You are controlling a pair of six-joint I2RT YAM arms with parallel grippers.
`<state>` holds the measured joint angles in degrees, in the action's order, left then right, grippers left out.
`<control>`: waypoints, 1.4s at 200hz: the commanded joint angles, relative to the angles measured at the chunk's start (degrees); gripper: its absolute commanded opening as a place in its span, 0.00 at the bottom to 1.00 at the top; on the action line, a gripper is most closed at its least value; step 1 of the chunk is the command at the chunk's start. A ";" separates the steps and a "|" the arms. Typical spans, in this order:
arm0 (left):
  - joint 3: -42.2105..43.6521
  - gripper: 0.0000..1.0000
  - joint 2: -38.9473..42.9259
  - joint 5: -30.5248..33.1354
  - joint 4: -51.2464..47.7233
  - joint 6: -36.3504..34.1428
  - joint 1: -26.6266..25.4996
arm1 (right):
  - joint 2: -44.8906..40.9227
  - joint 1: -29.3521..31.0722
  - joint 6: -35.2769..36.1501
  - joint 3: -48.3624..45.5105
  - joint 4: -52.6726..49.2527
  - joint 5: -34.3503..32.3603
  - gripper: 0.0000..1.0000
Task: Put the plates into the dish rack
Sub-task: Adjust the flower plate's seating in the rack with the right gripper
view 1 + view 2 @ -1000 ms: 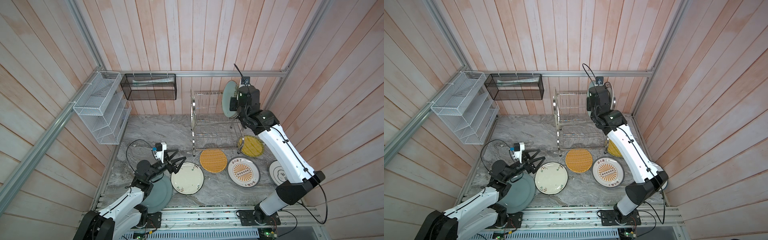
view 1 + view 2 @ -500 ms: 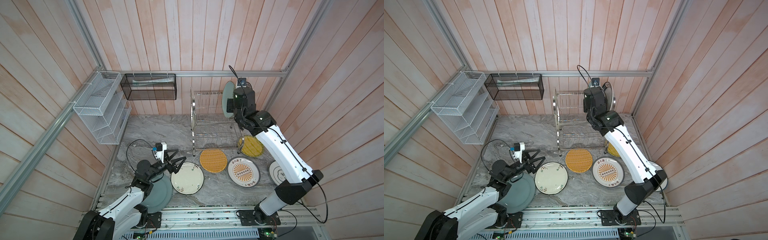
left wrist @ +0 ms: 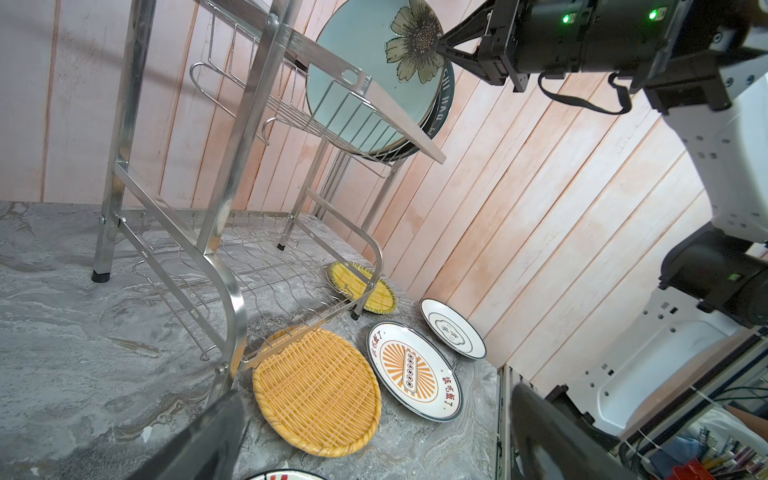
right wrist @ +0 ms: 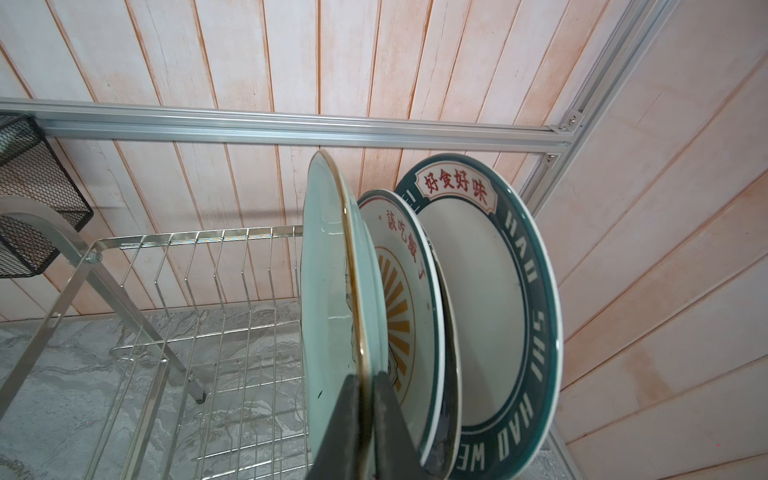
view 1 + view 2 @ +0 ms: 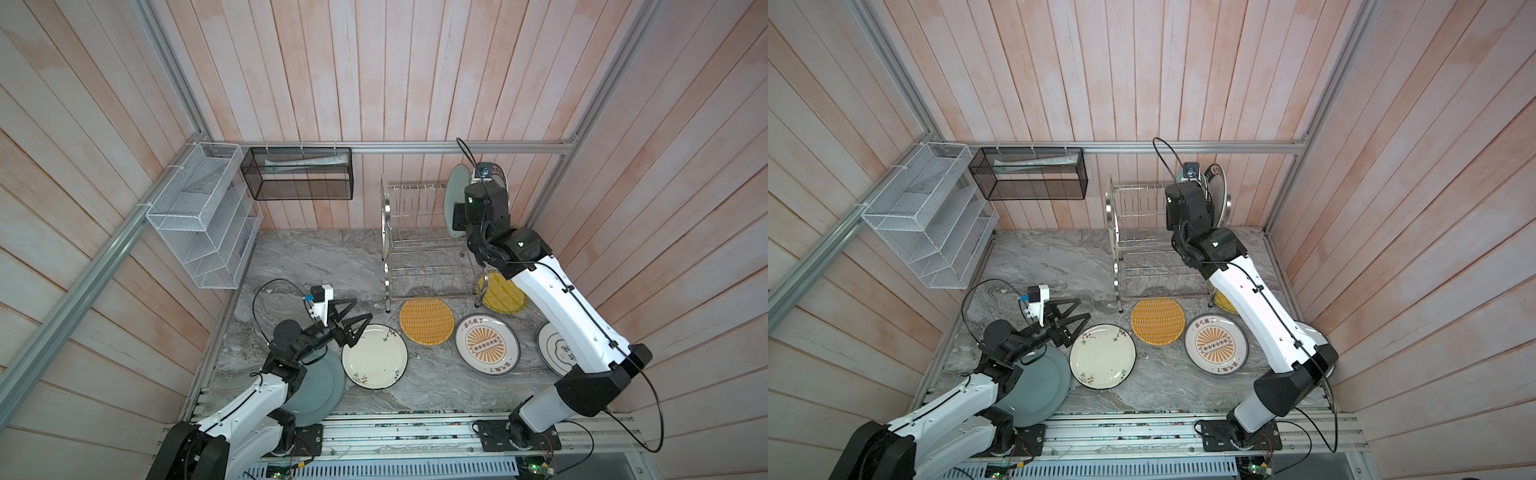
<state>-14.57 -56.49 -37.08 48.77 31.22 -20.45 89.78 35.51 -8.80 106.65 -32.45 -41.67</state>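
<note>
The steel dish rack [image 5: 419, 249] stands at the back. A pale teal plate [image 4: 328, 291] stands on edge in its upper tier, and my right gripper [image 4: 365, 380] is shut on that plate's rim. Behind it stand a sunburst plate [image 4: 403, 299] and a dark-teal-rimmed white plate [image 4: 490, 316]. My left gripper [image 5: 362, 309] hangs open and empty over the far-left edge of the cream floral plate [image 5: 376, 357]. A grey-blue plate [image 5: 320, 386] lies partly under the left arm. Flat on the table lie an orange woven plate [image 5: 427, 321], a sunburst plate [image 5: 487, 344], a yellow woven plate [image 5: 498, 295] and a blue-ringed plate [image 5: 552, 349].
A white mesh organizer [image 5: 203, 224] hangs on the left wall. A black mesh basket [image 5: 297, 178] hangs on the back wall beside the rack. Wooden walls close in the marble table [image 5: 316, 266] on three sides. The rack's lower tier [image 3: 266, 270] holds nothing.
My right wrist has shifted slightly left at the rack's upper tier, with the teal plate still in its grip. The left arm has not moved.
</note>
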 commanded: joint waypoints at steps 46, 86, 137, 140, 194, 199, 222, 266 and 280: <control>-1.87 1.00 0.03 0.52 -0.52 -0.63 -0.23 | -0.79 0.78 0.92 -2.97 -0.36 1.57 0.19; -1.96 1.00 -0.03 0.58 -0.74 -0.64 -0.29 | -0.35 0.43 1.59 -2.00 -0.30 1.86 0.29; -2.04 1.00 -0.01 0.61 -0.98 -0.63 -0.32 | -0.17 0.11 1.73 -0.93 -0.53 3.07 0.38; -2.09 1.00 0.01 0.61 -1.01 -0.61 -0.30 | -0.21 0.10 1.76 -0.83 -0.58 3.15 0.39; -2.12 1.00 -0.19 0.78 -1.14 -0.61 -0.35 | 0.10 -1.14 2.24 1.23 -1.16 4.62 0.52; -2.13 1.00 -0.18 0.76 -1.09 -0.62 -0.29 | 0.19 -1.36 2.21 1.27 -1.13 5.00 0.53; -2.10 1.00 -0.18 0.78 -1.21 -0.71 -0.38 | 0.77 -2.39 2.38 1.63 -1.28 5.78 0.53; -2.13 1.00 -0.16 0.87 -1.40 -0.88 -0.30 | 1.45 -4.65 2.12 2.28 -1.27 8.98 0.53; -2.14 1.00 -0.10 0.95 -1.45 -0.95 -0.34 | 1.79 -5.01 2.33 2.27 -1.02 9.79 0.53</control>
<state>-15.11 -56.51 -37.04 47.46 31.20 -20.60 90.63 31.38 -6.83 107.20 -33.26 -34.35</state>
